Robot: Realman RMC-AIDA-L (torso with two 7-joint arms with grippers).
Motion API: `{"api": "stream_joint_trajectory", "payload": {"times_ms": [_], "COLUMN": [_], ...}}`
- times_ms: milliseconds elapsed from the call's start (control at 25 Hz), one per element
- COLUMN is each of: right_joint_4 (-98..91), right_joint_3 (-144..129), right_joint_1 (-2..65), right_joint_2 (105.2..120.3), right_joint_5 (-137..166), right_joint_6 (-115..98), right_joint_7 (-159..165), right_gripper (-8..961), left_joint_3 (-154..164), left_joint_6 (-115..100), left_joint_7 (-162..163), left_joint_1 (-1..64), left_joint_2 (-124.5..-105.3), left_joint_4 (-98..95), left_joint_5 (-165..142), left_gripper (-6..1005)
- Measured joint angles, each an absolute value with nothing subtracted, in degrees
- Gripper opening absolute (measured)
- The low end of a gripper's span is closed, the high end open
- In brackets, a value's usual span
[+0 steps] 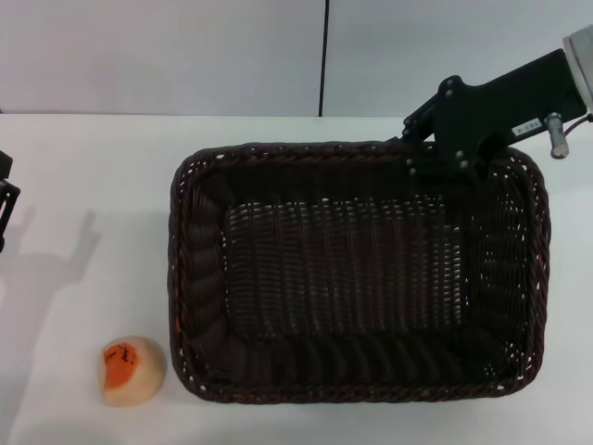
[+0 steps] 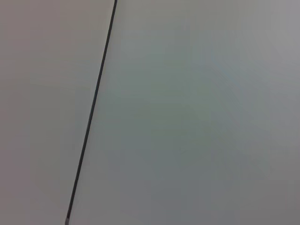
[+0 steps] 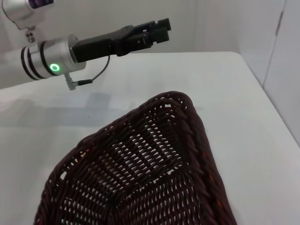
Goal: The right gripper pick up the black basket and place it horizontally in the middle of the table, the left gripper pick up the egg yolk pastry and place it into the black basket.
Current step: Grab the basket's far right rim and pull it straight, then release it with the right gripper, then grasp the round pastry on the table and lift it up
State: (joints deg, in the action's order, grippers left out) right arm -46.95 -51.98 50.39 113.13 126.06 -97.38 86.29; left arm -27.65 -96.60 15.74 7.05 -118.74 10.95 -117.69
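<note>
The black basket (image 1: 357, 273) lies tilted and lengthwise across the middle of the white table (image 1: 93, 185). My right gripper (image 1: 443, 159) reaches in from the far right and holds up the basket's back rim near its right corner. The basket's corner and rim fill the near part of the right wrist view (image 3: 154, 164). The egg yolk pastry (image 1: 132, 370) sits on the table just left of the basket's near left corner, orange patch up. My left gripper (image 1: 5, 199) is only a sliver at the left edge, well back from the pastry; it also shows far off in the right wrist view (image 3: 157, 30), raised above the table.
A pale wall with a dark vertical seam (image 1: 324, 56) stands behind the table. The left wrist view shows only this wall and seam (image 2: 91, 117). The table's far edge and corner show in the right wrist view (image 3: 243, 61). Bare tabletop lies left of the basket.
</note>
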Motion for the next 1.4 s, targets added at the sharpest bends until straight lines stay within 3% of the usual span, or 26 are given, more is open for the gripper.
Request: {"api": "stream_joint_trajectory", "payload": {"times_ms": [440, 760, 880, 1080, 1280, 1400], "right_joint_4": [-47.71, -53.88, -55.49, -58.21, -61.61, -61.46], "right_joint_3": [-51.76, -51.74, -51.33, -50.70, -48.42, -45.77], "right_joint_1": [49.27, 45.76, 45.48, 45.92, 45.07, 42.93], "right_joint_2": [113.77, 115.81, 115.85, 115.43, 114.86, 115.38], "right_joint_5": [126.08, 125.51, 124.94, 121.99, 113.30, 107.38], "right_joint_6": [-95.92, -95.03, -94.42, -91.46, -89.42, -89.03], "right_joint_7": [82.59, 79.35, 78.01, 75.90, 74.77, 73.64], "right_gripper": [198, 201, 202, 351, 351, 351], "left_joint_3": [-27.17, -25.38, -24.18, -23.20, -21.81, -19.82], "left_joint_6": [-97.14, -98.29, -98.50, -98.43, -97.81, -97.61], "left_joint_7": [15.73, 15.76, 15.78, 15.79, 15.68, 15.67], "left_joint_1": [5.14, 4.28, 4.17, 4.18, 4.66, 4.98], "left_joint_2": [-118.74, -118.74, -118.74, -118.74, -118.71, -118.48], "left_joint_4": [12.33, 12.66, 13.05, 13.18, 12.83, 11.75], "left_joint_5": [-117.68, -117.69, -117.69, -117.69, -117.69, -117.69], "left_gripper": [763, 761, 760, 759, 757, 756]}}
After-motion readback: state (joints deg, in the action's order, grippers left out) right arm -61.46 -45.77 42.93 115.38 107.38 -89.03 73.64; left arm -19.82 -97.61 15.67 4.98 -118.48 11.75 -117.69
